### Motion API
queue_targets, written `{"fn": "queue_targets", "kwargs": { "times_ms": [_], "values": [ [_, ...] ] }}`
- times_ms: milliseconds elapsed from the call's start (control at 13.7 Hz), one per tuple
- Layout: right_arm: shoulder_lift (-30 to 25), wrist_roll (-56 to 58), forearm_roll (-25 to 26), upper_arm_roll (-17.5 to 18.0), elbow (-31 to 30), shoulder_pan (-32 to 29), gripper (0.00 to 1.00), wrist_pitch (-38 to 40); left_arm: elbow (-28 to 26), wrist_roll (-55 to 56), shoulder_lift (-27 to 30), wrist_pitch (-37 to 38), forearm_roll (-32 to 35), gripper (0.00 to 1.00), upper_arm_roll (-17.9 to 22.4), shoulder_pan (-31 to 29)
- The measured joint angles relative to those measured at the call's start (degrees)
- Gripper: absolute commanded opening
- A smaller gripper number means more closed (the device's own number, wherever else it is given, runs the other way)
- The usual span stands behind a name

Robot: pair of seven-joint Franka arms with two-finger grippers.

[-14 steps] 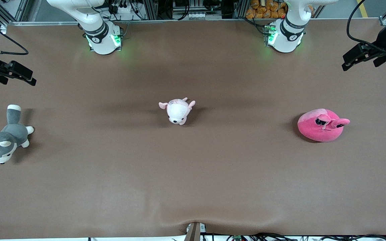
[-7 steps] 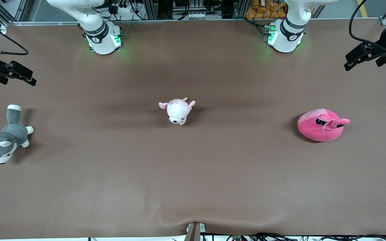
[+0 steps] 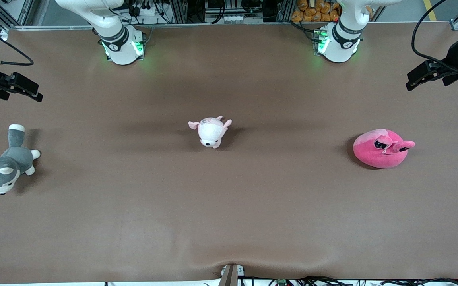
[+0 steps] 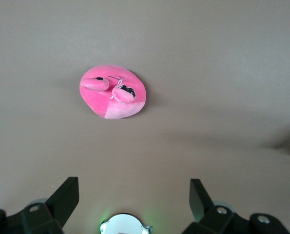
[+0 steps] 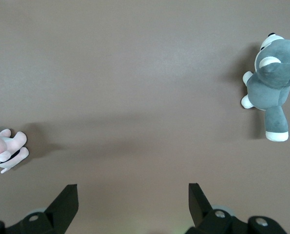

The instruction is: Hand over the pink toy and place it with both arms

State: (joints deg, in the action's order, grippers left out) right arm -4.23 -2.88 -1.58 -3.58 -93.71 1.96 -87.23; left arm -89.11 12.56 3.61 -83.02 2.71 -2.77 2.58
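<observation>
Pickup not started. Pink toy sits on the bench at mid-right of the front frame, toward the left arm's end, untouched, snout and dark glasses up. In the left wrist view it lies in the upper-left part of the picture, well apart from the claw tips.

Left claw hangs at the upper right edge of the front frame, over bare bench near that end; fingers spread wide, holding nothing. Right claw waits at the upper left edge of the front frame, likewise released and empty, fingers apart.

Step in hand, by my judgement: left arm reaches for the toy. To do it well, bring the claw over the middle of the plush body and keep it fully released on the way down. Then close across the round bulk or the raised snout, not the flat rim, since soft plush will squash and can slip. Grab high enough to leave free fabric for the right claw at the handover.

Pale pink-and-white plush at frame centre and grey husky plush at far left are distractors; leave them.
</observation>
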Motion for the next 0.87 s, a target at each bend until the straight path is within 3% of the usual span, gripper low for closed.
{"fn": "queue_targets", "kwargs": {
  "times_ms": [874],
  "values": [
    [0.0,0.0,0.0,0.0,0.0,0.0,1.00,0.1,0.1,0.0,-0.5,1.2,0.0,1.00,0.1,-0.5]
  ]
}}
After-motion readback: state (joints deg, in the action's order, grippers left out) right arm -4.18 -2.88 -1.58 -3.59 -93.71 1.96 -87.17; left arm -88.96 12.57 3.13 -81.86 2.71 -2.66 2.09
